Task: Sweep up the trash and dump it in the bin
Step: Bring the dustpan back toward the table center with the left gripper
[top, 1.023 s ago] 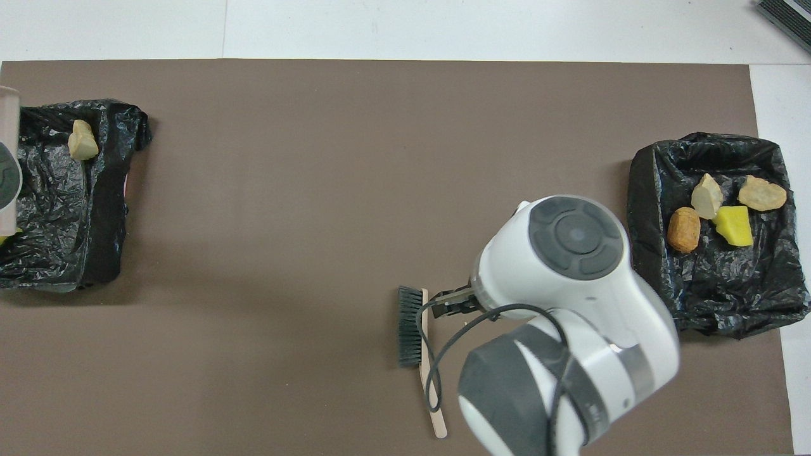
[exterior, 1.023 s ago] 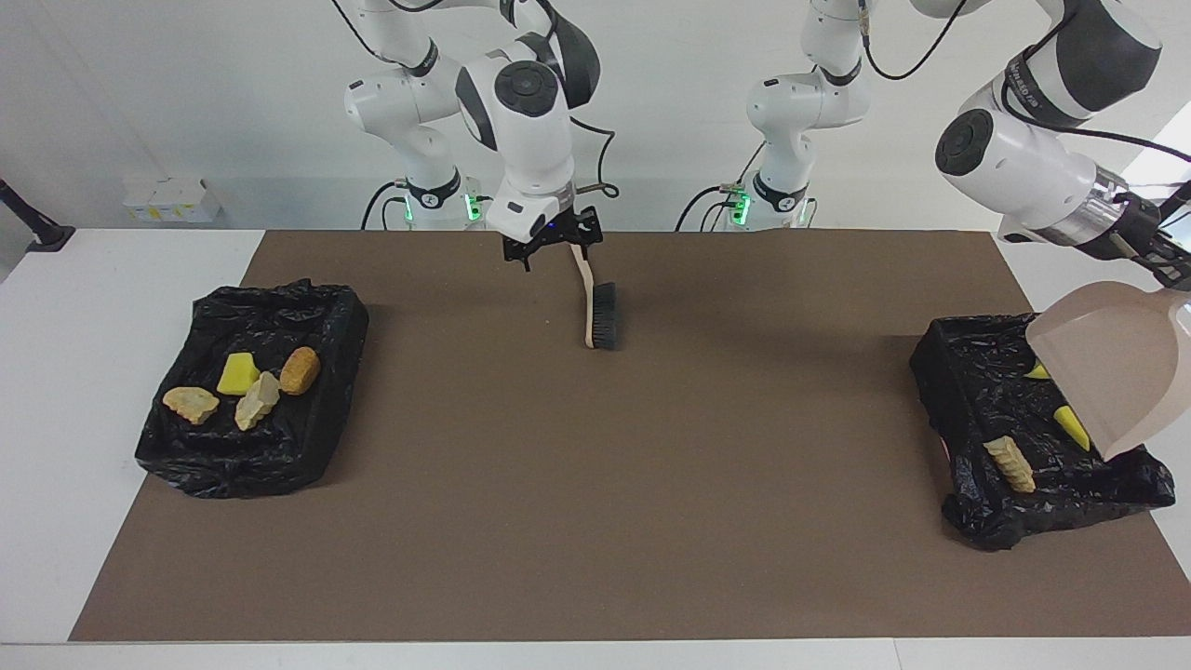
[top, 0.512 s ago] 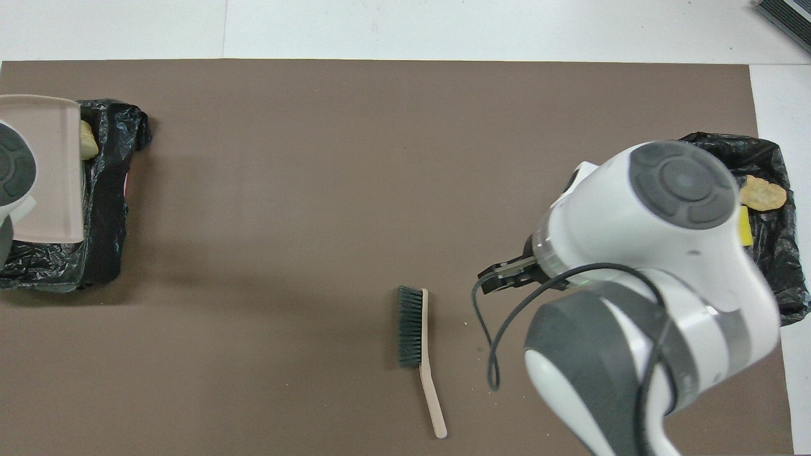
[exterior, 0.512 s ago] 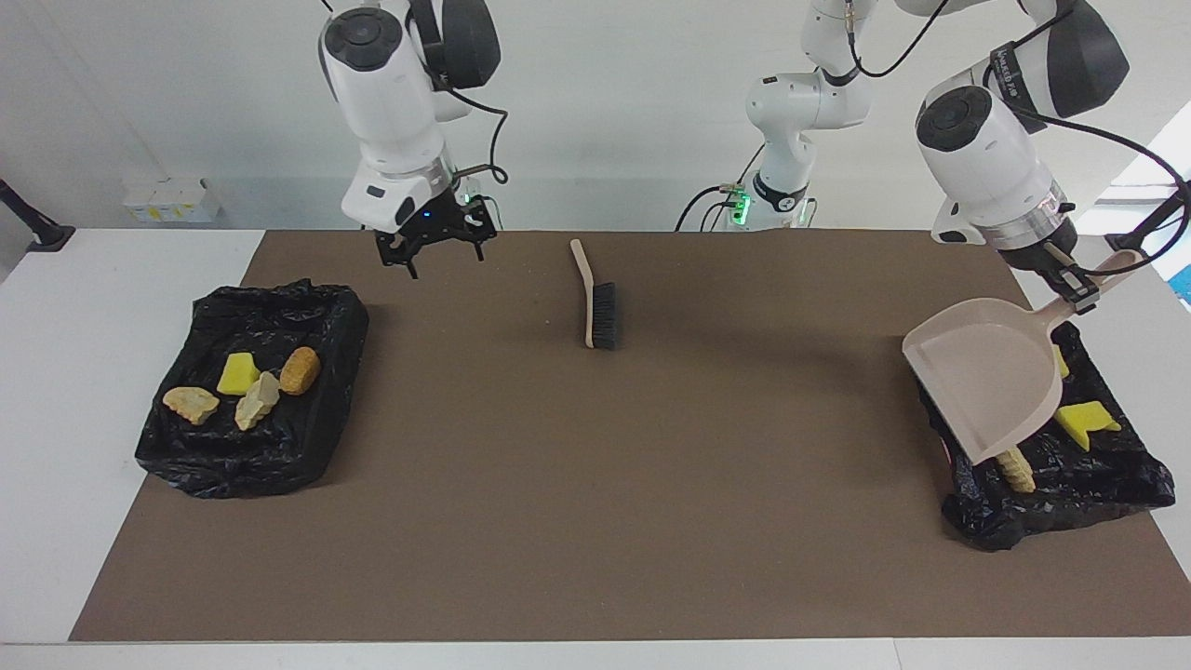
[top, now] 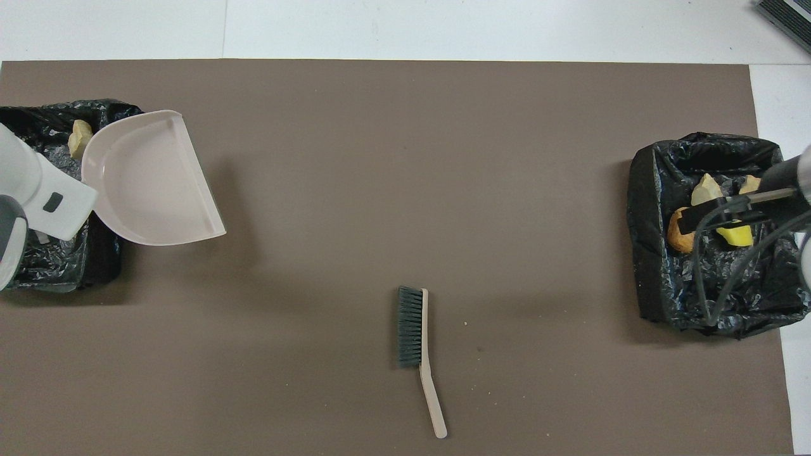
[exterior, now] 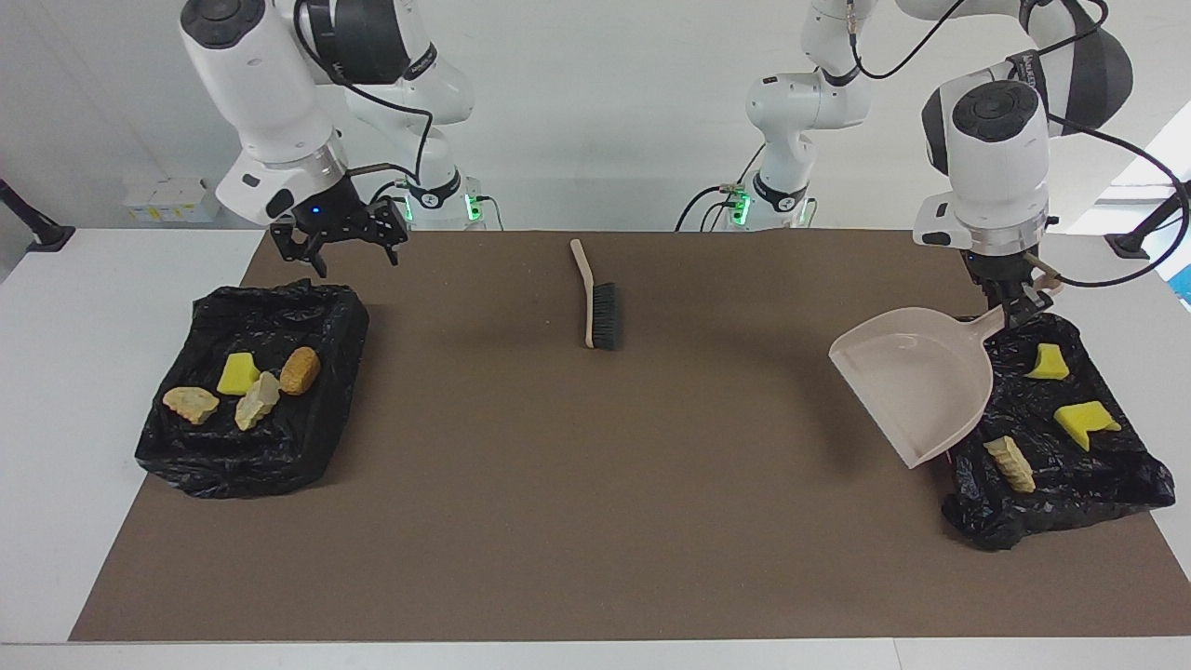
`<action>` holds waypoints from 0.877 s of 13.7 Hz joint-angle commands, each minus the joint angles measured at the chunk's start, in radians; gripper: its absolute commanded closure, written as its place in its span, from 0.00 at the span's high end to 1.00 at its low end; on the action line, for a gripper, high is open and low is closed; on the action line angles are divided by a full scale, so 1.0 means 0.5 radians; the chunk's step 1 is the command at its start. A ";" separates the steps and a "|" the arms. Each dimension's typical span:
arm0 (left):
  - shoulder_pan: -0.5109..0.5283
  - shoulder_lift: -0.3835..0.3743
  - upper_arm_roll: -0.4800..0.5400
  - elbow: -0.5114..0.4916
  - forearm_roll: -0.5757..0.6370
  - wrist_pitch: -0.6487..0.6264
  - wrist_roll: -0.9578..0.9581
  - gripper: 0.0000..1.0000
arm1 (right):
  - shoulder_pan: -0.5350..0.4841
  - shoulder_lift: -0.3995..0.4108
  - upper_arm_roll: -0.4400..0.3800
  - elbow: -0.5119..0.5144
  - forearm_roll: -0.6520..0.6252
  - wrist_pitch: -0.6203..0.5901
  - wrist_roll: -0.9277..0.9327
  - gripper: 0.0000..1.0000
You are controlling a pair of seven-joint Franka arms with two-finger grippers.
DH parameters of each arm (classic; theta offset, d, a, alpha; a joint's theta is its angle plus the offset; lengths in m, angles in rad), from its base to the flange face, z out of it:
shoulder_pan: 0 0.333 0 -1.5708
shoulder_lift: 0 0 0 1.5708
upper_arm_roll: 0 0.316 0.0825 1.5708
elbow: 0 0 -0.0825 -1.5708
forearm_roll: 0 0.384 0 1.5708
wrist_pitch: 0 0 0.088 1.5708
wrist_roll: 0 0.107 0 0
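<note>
left end effector (exterior: 1017,302) clamped on dustpan (exterior: 916,377) handle, pan raised over mat beside the bin (exterior: 1107,484) at the left arm's counter edge | right end effector (exterior: 340,244) fingers spread, empty, over the other bin (exterior: 270,316) | trash (exterior: 244,387) in both bins | brush (exterior: 598,312) mid-counter near robots' edge

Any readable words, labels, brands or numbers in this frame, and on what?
None can be read.
Left arm: a strip of lettering on its dark band, too small to read.
Dustpan, brush, both black-lined bins: no print visible.
</note>
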 commanded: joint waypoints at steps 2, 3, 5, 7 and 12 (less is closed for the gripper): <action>-0.056 -0.008 0.016 -0.075 -0.290 0.061 -0.393 0.00 | -0.012 -0.007 -0.044 0.100 -0.002 -0.157 0.035 1.00; -0.096 -0.002 0.016 -0.103 -0.327 0.113 -0.521 0.00 | -0.015 -0.001 -0.056 0.155 -0.002 -0.207 0.066 1.00; -0.209 0.090 0.016 -0.115 -0.337 0.138 -0.831 0.00 | -0.009 -0.016 -0.065 0.140 -0.008 -0.189 0.069 1.00; -0.292 0.148 0.013 -0.115 -0.468 0.175 -1.245 0.00 | 0.009 -0.047 -0.059 0.100 -0.017 -0.180 0.075 1.00; -0.550 0.286 0.016 -0.097 -0.610 0.347 -1.893 0.00 | 0.009 -0.050 -0.056 0.100 -0.026 -0.177 0.072 1.00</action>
